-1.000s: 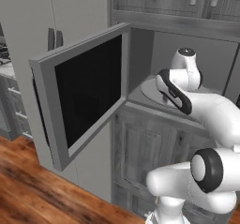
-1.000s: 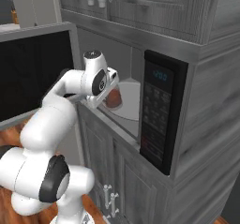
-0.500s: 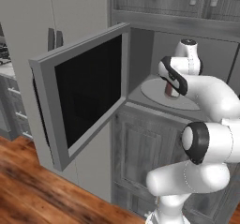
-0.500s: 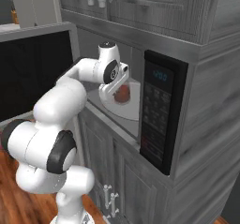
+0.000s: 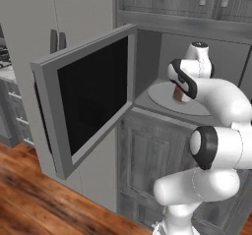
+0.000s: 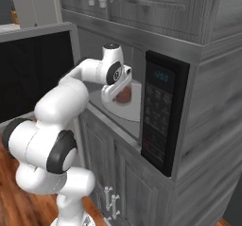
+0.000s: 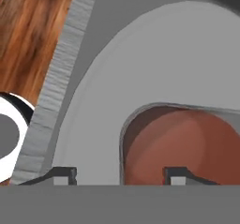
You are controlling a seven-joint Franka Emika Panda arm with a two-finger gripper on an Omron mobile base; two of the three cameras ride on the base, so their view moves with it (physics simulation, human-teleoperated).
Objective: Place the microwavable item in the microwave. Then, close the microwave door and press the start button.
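Observation:
The microwavable item, a reddish-brown cup with a pale rim, stands upright on the round pale plate inside the microwave. My gripper hangs right over the cup with its fingers apart. In the hand view my gripper straddles the cup's near rim. One of the fingertips is outside over the plate and the other is over the cup's mouth. The microwave door stands swung wide open to the left.
Tall grey fridge doors rise behind the open door. Grey cabinet fronts sit below the microwave and more cabinets above it. Wooden floor lies below. The arm fills much of the microwave's opening.
The arm has reached deeper into the microwave with the cup. The jaws, shut on the cup before, have spread apart, and the cup now rests on the plate.

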